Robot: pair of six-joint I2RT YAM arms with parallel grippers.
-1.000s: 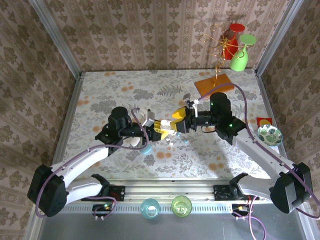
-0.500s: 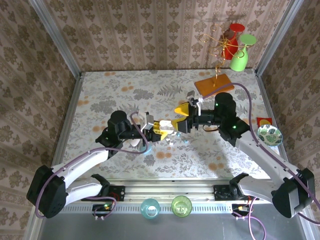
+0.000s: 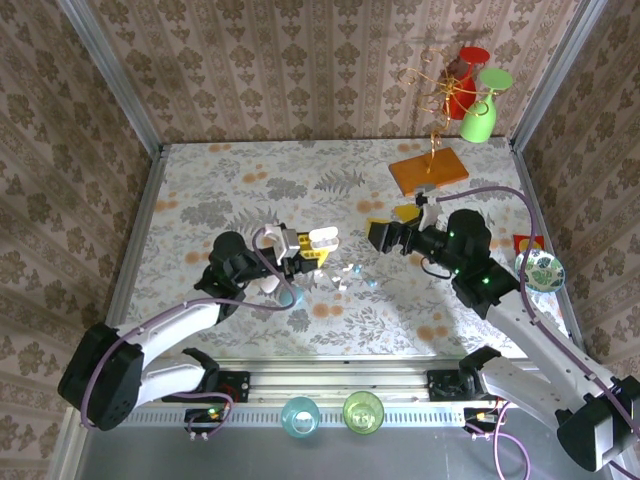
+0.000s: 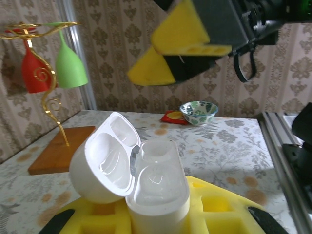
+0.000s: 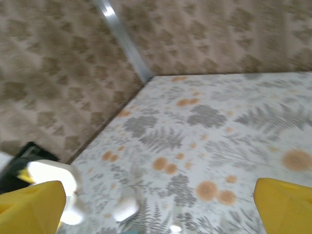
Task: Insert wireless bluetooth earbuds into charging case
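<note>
The left gripper [image 3: 301,251] is clamped on the base of the open white case [image 4: 158,187], holding it upright above the table [image 3: 220,180] at frame centre of the top view. The lid [image 4: 103,165] is swung out to one side. Both pockets look empty, though the gloss makes that uncertain. The right gripper [image 3: 392,226] hangs just right of the case, its yellow fingers [image 5: 285,204] spread wide with nothing between them. The earbuds [image 3: 340,279] lie loose on the table, just below and right of the case. I judge the step in hand to be fetching an earbud, with none seated yet. Next, the right gripper would need to drop to the bits, pinch one cleanly despite its tiny glossy shape, then line it up over a pocket.
</note>
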